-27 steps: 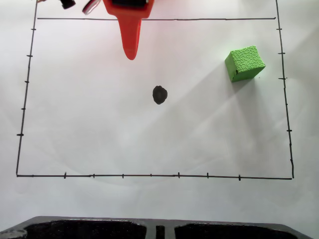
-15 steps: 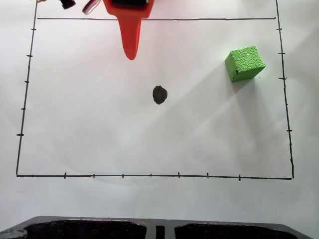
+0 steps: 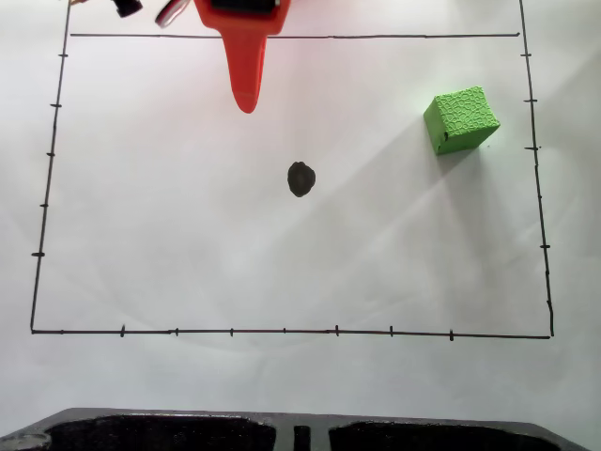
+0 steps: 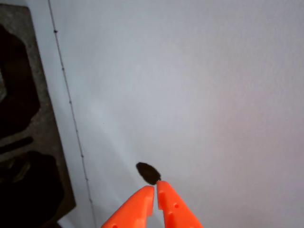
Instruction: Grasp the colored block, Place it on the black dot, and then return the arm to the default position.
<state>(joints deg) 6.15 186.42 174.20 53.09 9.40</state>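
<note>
hand (image 4: 155, 188) pressed together, empty — colored block (image 3: 461, 119) (fixed view, right) well apart from black dot (image 3: 300, 178).

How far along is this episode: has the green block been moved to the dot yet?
Nothing is done yet. The green block sits at the right of the fixed view, well apart from the black dot, which is bare. Nothing is in hand: in the wrist view the end effector is shut and holds nothing. Grasping, placing on the dot and returning the arm all remain.
</note>
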